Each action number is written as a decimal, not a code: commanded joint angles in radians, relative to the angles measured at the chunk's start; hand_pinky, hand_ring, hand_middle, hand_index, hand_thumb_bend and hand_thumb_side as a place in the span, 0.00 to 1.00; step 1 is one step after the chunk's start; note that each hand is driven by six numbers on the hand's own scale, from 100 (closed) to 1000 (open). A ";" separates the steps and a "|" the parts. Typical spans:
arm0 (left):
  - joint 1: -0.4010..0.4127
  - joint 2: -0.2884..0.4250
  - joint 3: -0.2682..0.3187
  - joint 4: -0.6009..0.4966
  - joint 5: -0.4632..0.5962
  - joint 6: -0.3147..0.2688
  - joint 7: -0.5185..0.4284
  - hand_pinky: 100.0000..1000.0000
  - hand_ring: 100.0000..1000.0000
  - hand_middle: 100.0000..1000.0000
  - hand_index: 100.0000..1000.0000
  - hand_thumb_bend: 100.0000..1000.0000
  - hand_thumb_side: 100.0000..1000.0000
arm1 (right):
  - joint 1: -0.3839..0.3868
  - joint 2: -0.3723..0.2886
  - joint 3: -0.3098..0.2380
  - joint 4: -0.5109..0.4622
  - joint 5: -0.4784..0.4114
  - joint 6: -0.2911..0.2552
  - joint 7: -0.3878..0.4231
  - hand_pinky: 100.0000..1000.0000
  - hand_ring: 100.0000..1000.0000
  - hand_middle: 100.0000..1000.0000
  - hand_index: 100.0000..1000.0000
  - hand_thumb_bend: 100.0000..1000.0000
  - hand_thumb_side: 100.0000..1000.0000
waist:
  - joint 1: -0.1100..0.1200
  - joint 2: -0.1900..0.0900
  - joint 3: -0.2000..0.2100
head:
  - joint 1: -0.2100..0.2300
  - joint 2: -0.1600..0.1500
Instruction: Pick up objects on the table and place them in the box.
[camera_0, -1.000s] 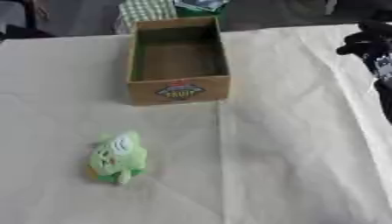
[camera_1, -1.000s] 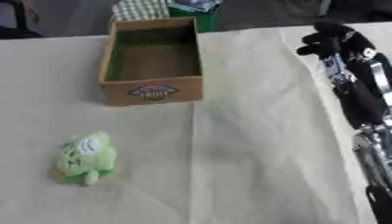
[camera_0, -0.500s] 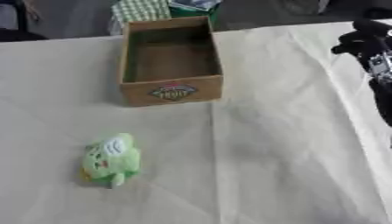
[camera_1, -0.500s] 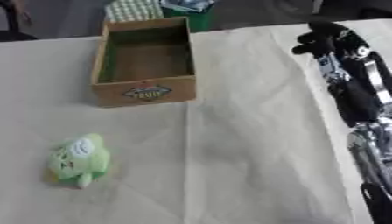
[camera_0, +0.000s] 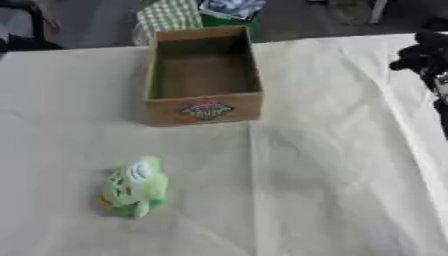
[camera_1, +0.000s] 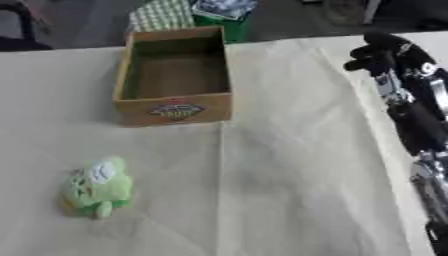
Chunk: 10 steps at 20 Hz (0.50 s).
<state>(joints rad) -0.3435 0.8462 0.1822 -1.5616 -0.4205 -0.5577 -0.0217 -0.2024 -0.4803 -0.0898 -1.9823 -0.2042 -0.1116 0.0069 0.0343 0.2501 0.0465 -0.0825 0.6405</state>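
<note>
One object, the green plush toy (camera_0: 134, 187), lay unmoved on the tabletop (camera_0: 332, 165) while my camera and left hand shifted; my right robot hand (camera_1: 381, 52) remained raised, fingers curled empty, box (camera_0: 203, 75) unfilled.

I see a table (camera_0: 332, 165) under a cream cloth, creased down the middle. Past its far edge lies dark floor (camera_0: 297, 20), with a green checked cloth (camera_0: 166, 15) (and something green beside it).
</note>
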 joint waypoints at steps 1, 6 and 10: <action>-0.031 0.073 -0.039 0.018 -0.020 -0.024 -0.045 0.58 0.66 0.67 0.94 0.44 0.93 | -0.009 -0.027 0.000 -0.018 -0.005 -0.001 0.005 0.89 0.66 0.64 0.81 0.00 0.52 | -0.001 -0.018 -0.002 | 0.007 -0.011; -0.076 0.082 -0.095 0.043 -0.032 -0.050 -0.131 0.62 0.71 0.71 0.95 0.55 0.89 | -0.014 -0.030 0.003 -0.018 -0.007 -0.003 0.009 0.89 0.66 0.64 0.81 0.00 0.52 | -0.002 -0.016 -0.006 | 0.007 -0.005; -0.113 0.067 -0.132 0.054 -0.012 -0.072 -0.252 0.66 0.76 0.75 0.97 0.77 0.85 | -0.014 -0.028 0.005 -0.018 -0.007 -0.001 0.012 0.90 0.66 0.64 0.81 0.00 0.52 | -0.002 -0.014 -0.010 | 0.003 0.004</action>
<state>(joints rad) -0.4420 0.8798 0.0516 -1.5044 -0.4414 -0.6240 -0.2401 -0.2065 -0.4814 -0.0823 -1.9823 -0.2045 -0.1095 0.0138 0.0322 0.2501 0.0367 -0.0785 0.6413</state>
